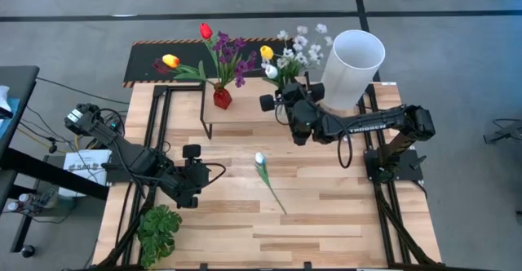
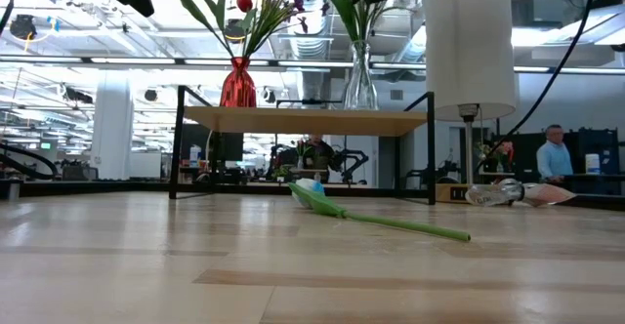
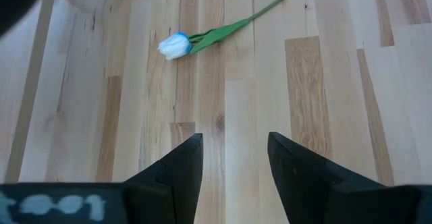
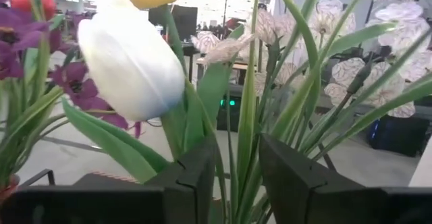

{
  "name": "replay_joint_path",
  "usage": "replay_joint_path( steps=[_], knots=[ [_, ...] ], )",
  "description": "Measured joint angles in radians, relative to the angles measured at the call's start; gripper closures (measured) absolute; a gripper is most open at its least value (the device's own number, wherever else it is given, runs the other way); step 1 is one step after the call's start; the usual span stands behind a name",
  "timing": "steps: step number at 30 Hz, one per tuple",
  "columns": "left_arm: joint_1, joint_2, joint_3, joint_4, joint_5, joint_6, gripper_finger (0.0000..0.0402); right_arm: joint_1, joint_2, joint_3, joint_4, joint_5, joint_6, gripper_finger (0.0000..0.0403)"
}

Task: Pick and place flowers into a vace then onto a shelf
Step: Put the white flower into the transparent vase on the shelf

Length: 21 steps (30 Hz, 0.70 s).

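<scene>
1. Shelf stands at the far middle of the table, light plank top on thin black legs.
2. Two vases on the shelf: a red vase on its left part and a clear glass vase on its right part, both upright.
3. Red vase holds a red tulip, a yellow tulip leaning far out to the left, and a purple bunch.
4. Clear vase holds a yellow tulip, a white tulip and small white blossoms.
5. Right gripper is at the green stems above the clear vase; fingers part-open w/ stems running between them, no squeeze visible (pads stand apart from the stems in the right wrist view).
6. One more white tulip lies flat on the table, mid-table, near side of the shelf, bloom toward the shelf, stem trailing to the near right.
7. Left gripper hovers over bare wood to the left of that lying tulip, fingers apart, nothing in them.
8. Tall white cylinder stands just right of the shelf, by the right arm.
9. Green leafy plant sits at the near left corner, well apart from the shelf.
10. Low view: a person in the room behind, far right.
</scene>
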<state>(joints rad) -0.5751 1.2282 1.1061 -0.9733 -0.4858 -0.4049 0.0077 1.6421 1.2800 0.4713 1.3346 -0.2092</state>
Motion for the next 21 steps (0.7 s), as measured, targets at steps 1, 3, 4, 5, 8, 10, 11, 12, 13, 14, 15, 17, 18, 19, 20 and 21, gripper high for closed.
replay_joint_path(
  steps=[1,3,4,5,8,10,11,12,13,14,15,17,18,19,20,21],
  knots=[
    [0.0,0.0,0.0,0.0,0.0,0.0,0.0244,0.005,0.0,0.0,0.0,0.0,0.0,0.0291],
    [0.0,0.0,0.0,0.0,0.0,0.0,0.0244,0.013,0.0,0.0,0.0,0.002,0.0,0.0282],
    [0.0,0.0,0.0,0.0,0.0,0.0,0.0244,0.019,0.0,0.0,0.0,0.005,0.0,0.0276],
    [0.0,0.0,0.0,0.0,0.0,0.0,0.0244,0.025,0.0,0.0,0.0,0.012,0.0,0.027],
    [0.0,0.0,0.0,0.0,0.0,0.0,0.0244,0.044,0.0,0.0,0.0,0.065,0.0,0.025],
    [0.0,0.0,0.0,0.0,0.0,0.0,0.0244,0.056,0.0,0.0,0.0,0.094,0.0,0.0233],
    [0.0,0.0,0.0,0.0,0.0,0.0,0.0244,0.061,0.0,0.0,0.0,0.105,0.0,0.0224],
    [0.0,0.0,0.0,0.0,0.0,0.0,0.0244,0.067,0.0,0.0,0.0,0.112,0.0,0.0215],
    [0.0,0.0,0.0,0.0,0.0,0.0,0.0244,0.075,0.0,0.0,0.0,0.117,0.0,0.0205],
    [0.0,0.0,0.0,0.0,0.0,0.0,0.0244,0.082,0.0,0.0,0.0,0.127,0.001,0.0196],
    [0.0,0.0,0.0,0.0,0.0,0.0,0.0244,0.09,0.0,0.0,0.0,0.142,0.007,0.0187],
    [0.0,0.0,0.0,0.0,0.0,0.0,0.0244,0.109,0.0,0.0,0.0,0.164,0.022,0.0172],
    [0.0,0.0,0.0,0.0,0.0,0.0,0.0244,0.118,0.0,0.0,0.0,0.172,0.027,0.0166],
    [0.0,0.0,0.0,0.0,0.0,0.0,0.0244,0.128,0.0,0.0,0.0,0.178,0.027,0.0161],
    [0.0,0.0,0.0,0.0,0.001,0.0,0.0244,0.138,0.0,0.0,0.0,0.187,0.027,0.0157],
    [0.0,0.0,0.0,0.0,0.001,0.0,0.0244,0.149,0.0,0.0,0.0,0.193,0.027,0.0155]
  ],
)
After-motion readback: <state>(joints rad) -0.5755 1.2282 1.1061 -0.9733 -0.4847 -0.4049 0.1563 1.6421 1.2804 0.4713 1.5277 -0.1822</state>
